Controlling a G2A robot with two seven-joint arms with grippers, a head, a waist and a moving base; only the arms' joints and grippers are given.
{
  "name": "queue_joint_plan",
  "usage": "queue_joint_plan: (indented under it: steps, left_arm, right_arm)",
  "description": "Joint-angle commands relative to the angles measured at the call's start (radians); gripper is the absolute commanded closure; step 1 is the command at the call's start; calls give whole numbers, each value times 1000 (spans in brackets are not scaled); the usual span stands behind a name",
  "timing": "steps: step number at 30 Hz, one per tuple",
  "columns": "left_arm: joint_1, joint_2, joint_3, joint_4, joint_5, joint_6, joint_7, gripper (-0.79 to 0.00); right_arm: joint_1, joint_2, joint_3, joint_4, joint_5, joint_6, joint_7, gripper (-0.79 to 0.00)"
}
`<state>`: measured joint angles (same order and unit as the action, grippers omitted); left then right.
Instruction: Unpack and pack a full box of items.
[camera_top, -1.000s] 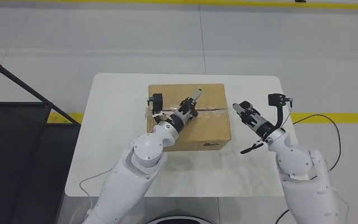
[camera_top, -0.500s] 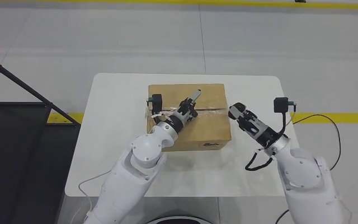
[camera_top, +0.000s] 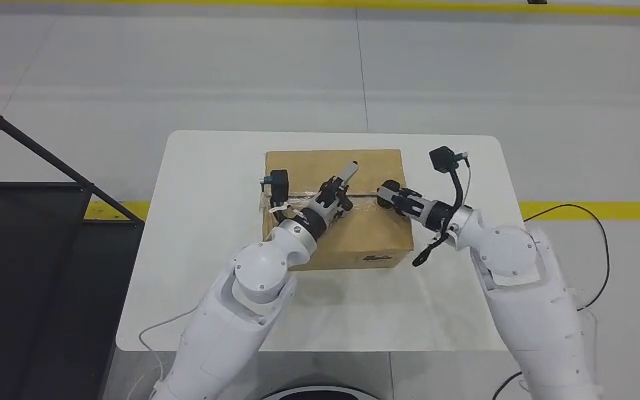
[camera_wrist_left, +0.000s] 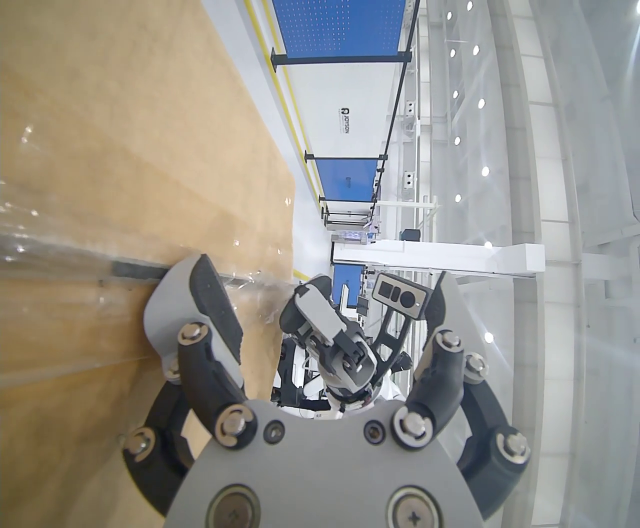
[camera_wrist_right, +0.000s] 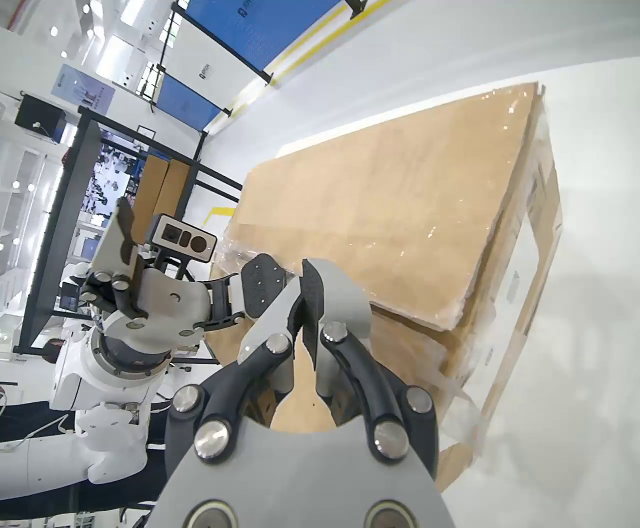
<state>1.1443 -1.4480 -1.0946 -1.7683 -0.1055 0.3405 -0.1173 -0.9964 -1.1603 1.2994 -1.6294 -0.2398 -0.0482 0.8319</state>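
A closed cardboard box (camera_top: 305, 165) stands in the middle of the white table (camera_top: 200, 250), with clear tape (camera_wrist_left: 60, 260) along its top seam. My left gripper (camera_top: 342, 178) rests on the box top at the seam. It is open (camera_wrist_left: 320, 270), one finger on the tape and the other in the air. My right gripper (camera_top: 385, 192) sits over the right part of the box top, close to the left gripper and pointing at it. Its fingers (camera_wrist_right: 302, 272) are shut, and nothing shows between them. The box's taped side corner (camera_wrist_right: 450, 310) lies just beside it.
Bare table surface (camera_top: 450, 300) surrounds the box on all sides. A black pole (camera_top: 50, 160) slants along the floor left of the table, above a dark mat (camera_top: 50, 280). A yellow floor line (camera_top: 570, 210) runs behind the right arm.
My right gripper has swung in from beside the box's right edge to above the box top, toward the left gripper. The left arm and the box have stayed still.
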Motion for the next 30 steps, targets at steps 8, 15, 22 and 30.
queue_joint_plan:
  steps: [8, 15, 22, 30]
  left_arm:
    - [5, -1, -2, -4, 6, -2, -4, -785]
    - [9, -2, -4, -6, 10, -3, -6, -785]
    - [19, -2, -9, -12, 12, -2, -11, -785]
    - [37, 0, -24, -31, 14, -8, -17, -785]
  right_arm:
    - [32, 4, 9, 48, 28, 77, 34, 0]
    - [11, 14, 57, 44, 56, 85, 42, 0]
    - [-10, 21, 92, 59, 91, 70, 13, 0]
    - [-30, 27, 120, 72, 124, 50, -17, 0]
